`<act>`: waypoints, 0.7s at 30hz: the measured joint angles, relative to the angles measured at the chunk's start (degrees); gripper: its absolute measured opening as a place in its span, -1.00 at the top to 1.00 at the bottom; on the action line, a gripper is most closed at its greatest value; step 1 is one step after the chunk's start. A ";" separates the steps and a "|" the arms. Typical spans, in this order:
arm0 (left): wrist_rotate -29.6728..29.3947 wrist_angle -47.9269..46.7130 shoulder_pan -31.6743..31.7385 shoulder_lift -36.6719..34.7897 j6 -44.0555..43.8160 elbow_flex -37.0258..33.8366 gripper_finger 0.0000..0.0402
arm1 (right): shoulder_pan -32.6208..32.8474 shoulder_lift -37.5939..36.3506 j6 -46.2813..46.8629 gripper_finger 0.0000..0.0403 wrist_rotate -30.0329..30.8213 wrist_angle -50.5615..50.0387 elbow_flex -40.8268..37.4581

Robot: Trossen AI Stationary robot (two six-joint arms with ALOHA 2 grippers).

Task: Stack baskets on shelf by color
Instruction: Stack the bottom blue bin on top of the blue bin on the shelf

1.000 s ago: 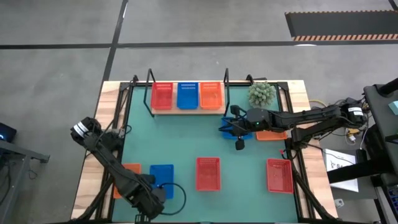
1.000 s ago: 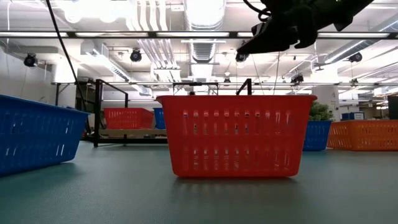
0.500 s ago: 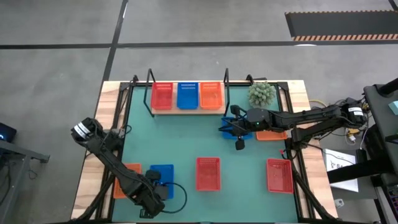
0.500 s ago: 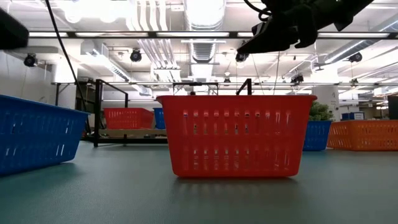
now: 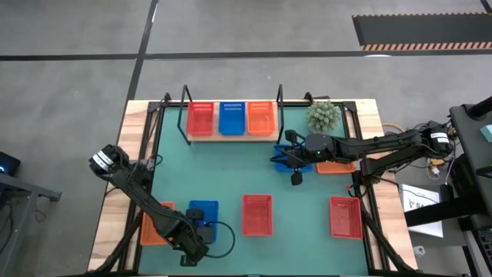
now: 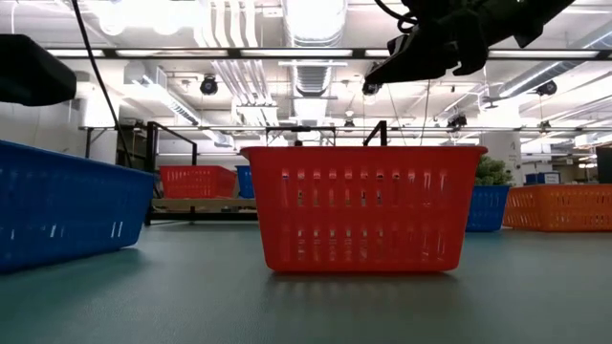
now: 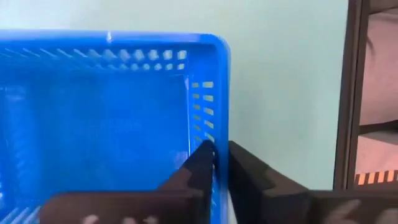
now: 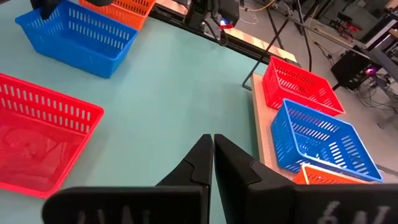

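High view: shelf at the far edge of the green surface, carrying three baskets side by side: red shelf basket, blue shelf basket, orange shelf basket. Left end effector at the near left, on the rim of a blue basket; an orange basket lies just beside it, partly under the arm. Red centre basket at near centre, another red basket at near right. Right end effector hovers mid-right, near a potted plant; an orange far basket sits under that arm.

Low view: red centre basket fills the middle, blue basket at left, shelf behind.

Left wrist view: fingers pinch the blue basket's side wall, one inside, one outside.

Right wrist view: fingers pressed together, holding nothing, above bare surface beside the shelf.
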 joint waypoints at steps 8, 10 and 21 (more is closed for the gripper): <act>-4.71 -7.03 2.20 0.00 2.62 5.21 0.99 | 0.00 -0.02 0.10 0.96 0.00 -0.05 0.00; -4.79 -12.81 3.11 0.00 3.01 8.05 0.99 | 0.00 -0.04 0.10 0.96 0.00 -0.07 0.00; -13.47 -33.47 11.04 -0.57 20.89 23.85 1.00 | -0.04 -0.40 0.62 0.96 0.02 -4.86 0.00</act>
